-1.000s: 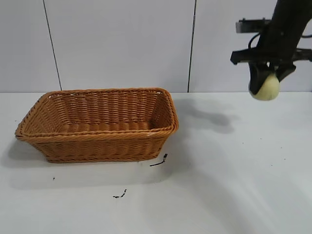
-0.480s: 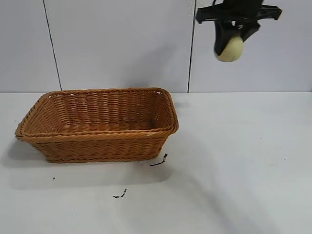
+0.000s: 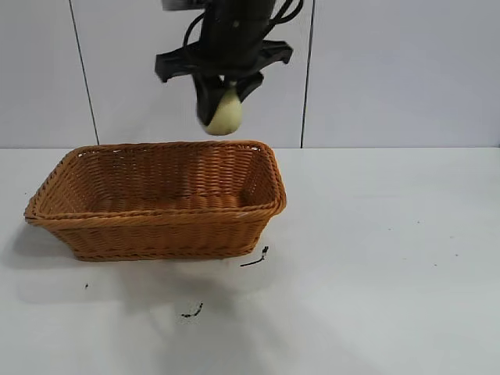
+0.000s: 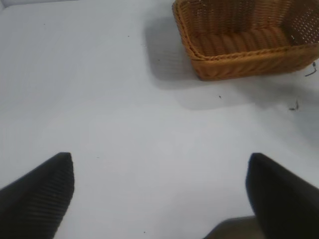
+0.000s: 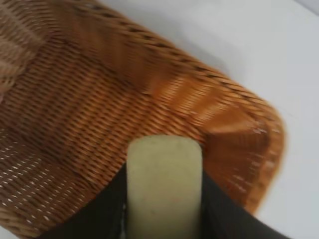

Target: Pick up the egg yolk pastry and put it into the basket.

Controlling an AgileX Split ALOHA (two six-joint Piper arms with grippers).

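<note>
Right tool (image 3: 223, 109) hangs clamped shut (left tool (image 4: 159, 191) spread wide).

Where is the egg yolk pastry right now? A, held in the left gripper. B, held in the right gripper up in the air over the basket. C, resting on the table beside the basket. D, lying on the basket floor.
B: the right gripper is shut on the egg yolk pastry, hanging above the basket, and the right wrist view shows the pastry between the fingers with the basket's weave below.

Right end effector (image 3: 223, 109) carried egg yolk pastry (image 3: 224, 117) leftward over basket (image 3: 156, 223).
</note>
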